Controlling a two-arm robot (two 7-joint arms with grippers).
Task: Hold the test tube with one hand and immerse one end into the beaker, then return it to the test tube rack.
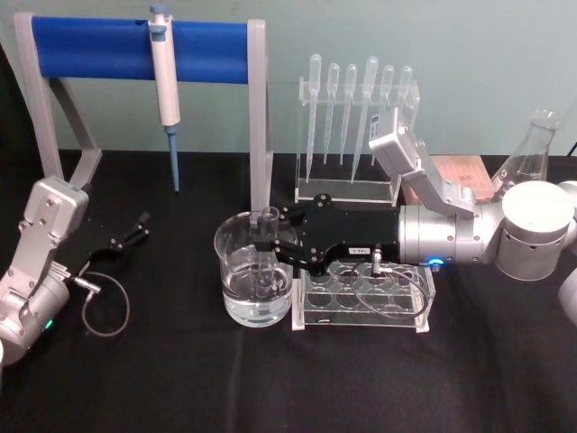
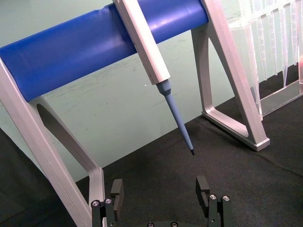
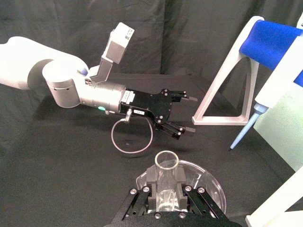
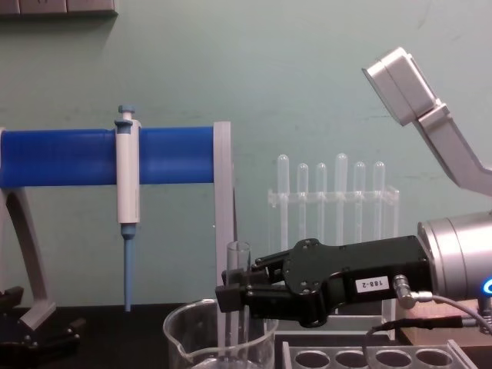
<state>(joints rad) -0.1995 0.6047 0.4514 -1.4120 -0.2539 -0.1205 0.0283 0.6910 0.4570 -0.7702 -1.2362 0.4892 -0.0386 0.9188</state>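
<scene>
**A:** Where is the test tube (image 1: 268, 271)?

**B:** It stands upright inside the beaker (image 1: 236, 244), with its rim above the beaker's rim. Its lower end is down by the clear liquid, but I cannot tell whether the tip is under it.

**A:** What holds it?

**B:** The right gripper (image 1: 268, 242). It reaches over the beaker from the beaker's right, jaws clamped on the tube's upper part, 1 finger on each side.

**A:** And the rack?

**B:** The test tube rack (image 1: 347, 293) sits just beside the beaker, on its right, on the black surface (image 1: 180, 379) and under the right gripper's body.

**A:** The other arm?

**B:** The left gripper (image 3: 189, 113) is well apart from the beaker, on its left, low over the surface with its jaws apart. The pipettor (image 1: 165, 81) hangs behind the beaker, also to the left.
</scene>
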